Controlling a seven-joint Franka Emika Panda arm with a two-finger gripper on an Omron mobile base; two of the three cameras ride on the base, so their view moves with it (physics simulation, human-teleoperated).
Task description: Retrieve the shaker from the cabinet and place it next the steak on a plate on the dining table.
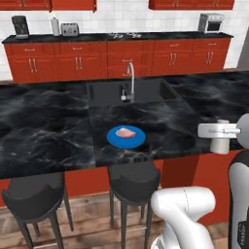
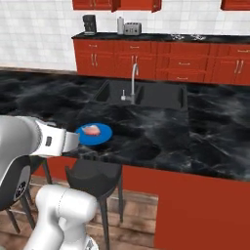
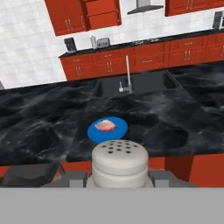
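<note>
The large black white-veined marble desk with red sides (image 1: pixel 44 126) stood in front of the robot, and near its front edge lay the round bright blue plate (image 1: pixel 126 137) carrying the small pinkish-red flat steak (image 1: pixel 125 132). The small grey cylindrical shaker with a perforated rounded cap (image 3: pixel 119 164) was clamped between the gripper (image 3: pixel 118 178) fingers, whose jaws were closed on its body, and hung off the desk, well apart from the plate. I judge the carrying step was in hand; the next move called for reaching forward over the desk edge and lowering the shaker upright just beside the steak.
</note>
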